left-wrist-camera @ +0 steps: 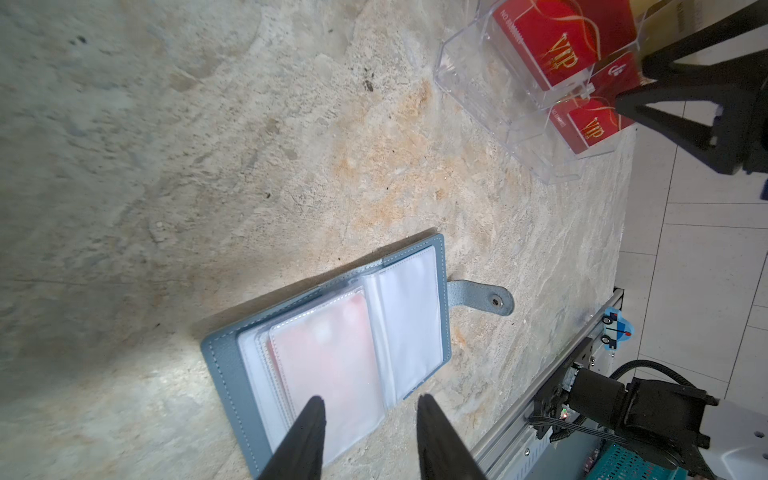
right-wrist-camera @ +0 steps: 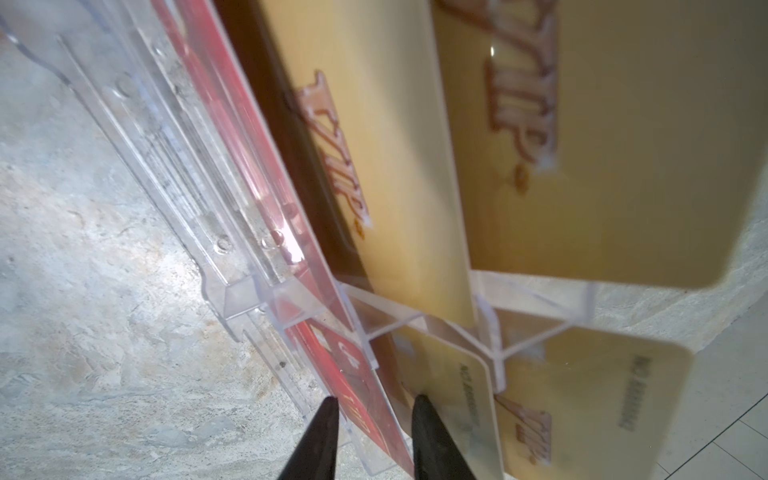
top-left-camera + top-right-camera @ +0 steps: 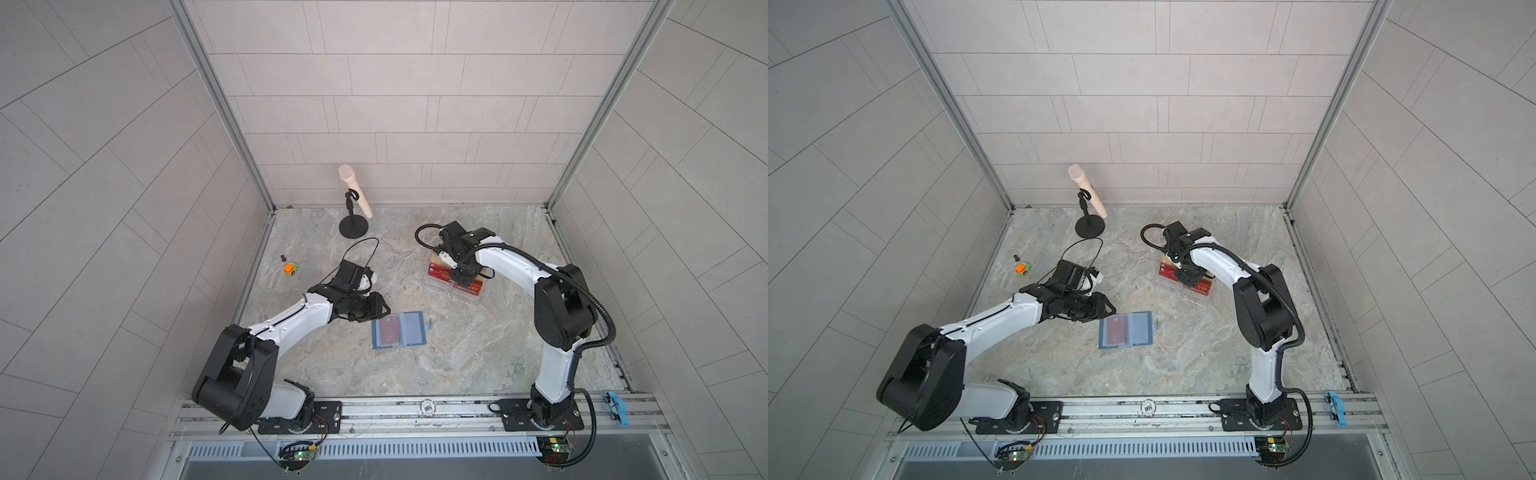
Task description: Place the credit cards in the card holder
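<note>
In both top views the card holder (image 3: pixel 399 329) (image 3: pixel 1127 329) lies open and flat near the middle of the worktop (image 3: pixel 457 361), with 1 red card (image 3: pixel 388 329) showing through the sleeve nearer the left arm. The left gripper (image 3: pixel 384 309) hangs just beside its far corner. The right gripper (image 3: pixel 459 277) is down at the clear stand (image 3: pixel 437 286), where the red cards (image 3: pixel 441 273) sit in tiers. A microphone (image 3: pixel 353 187) and a toy car (image 3: pixel 291 269) stand well apart from these. In the left wrist view the left gripper (image 1: pixel 368 401) has its fingers apart and holds nothing, above the card holder's edge. The strap (image 1: pixel 482 297) lies unfastened. In the right wrist view the right gripper (image 2: pixel 374 401) has its fingers apart, astride the edge of 1 red card and the stand's clear wall. Pale gold cards (image 2: pixel 390 124) fill the tier behind. Whether the fingers touch the card I cannot tell.
</note>
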